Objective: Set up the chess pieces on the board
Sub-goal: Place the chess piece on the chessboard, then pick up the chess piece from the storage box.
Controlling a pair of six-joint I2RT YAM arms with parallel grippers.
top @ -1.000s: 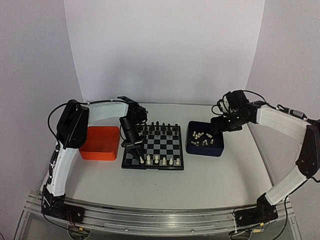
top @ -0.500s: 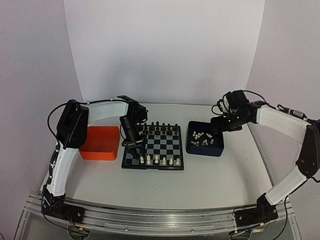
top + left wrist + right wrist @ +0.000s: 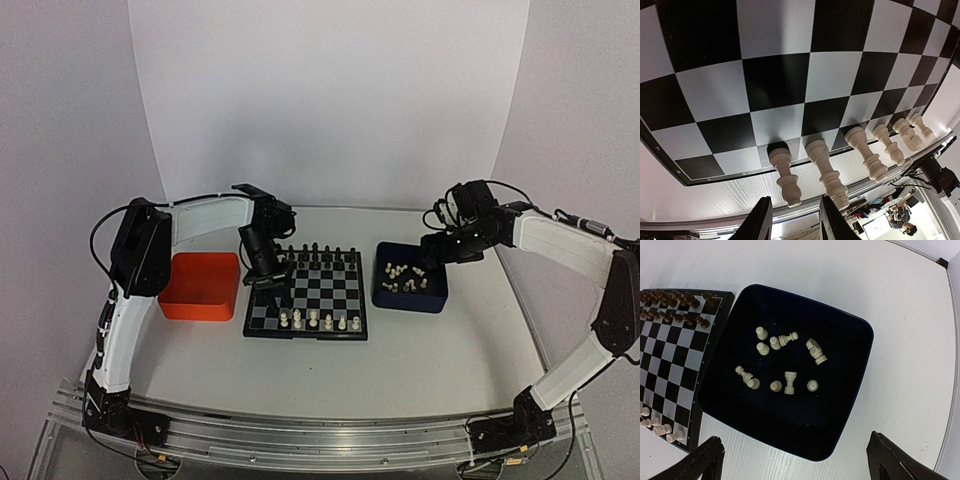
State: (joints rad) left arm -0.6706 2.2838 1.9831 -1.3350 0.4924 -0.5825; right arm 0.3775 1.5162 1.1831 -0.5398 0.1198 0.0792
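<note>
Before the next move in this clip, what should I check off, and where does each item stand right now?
1. Left claw clear of the leftmost white piece: ok, fingers apart, nothing between.
2. White pieces on the board upright: ok.
3. Right claw open over the dark blue tray: ok.
4. Loose pieces waiting in tray: ok, several, some lying down.
5. Every piece on its proper square: cannot tell.

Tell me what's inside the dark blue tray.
The tray holds about ten loose cream chess pieces, several lying on their sides, none black. The wrist view shows its whole floor uncovered; from overhead the right gripper hides its far right corner.
</note>
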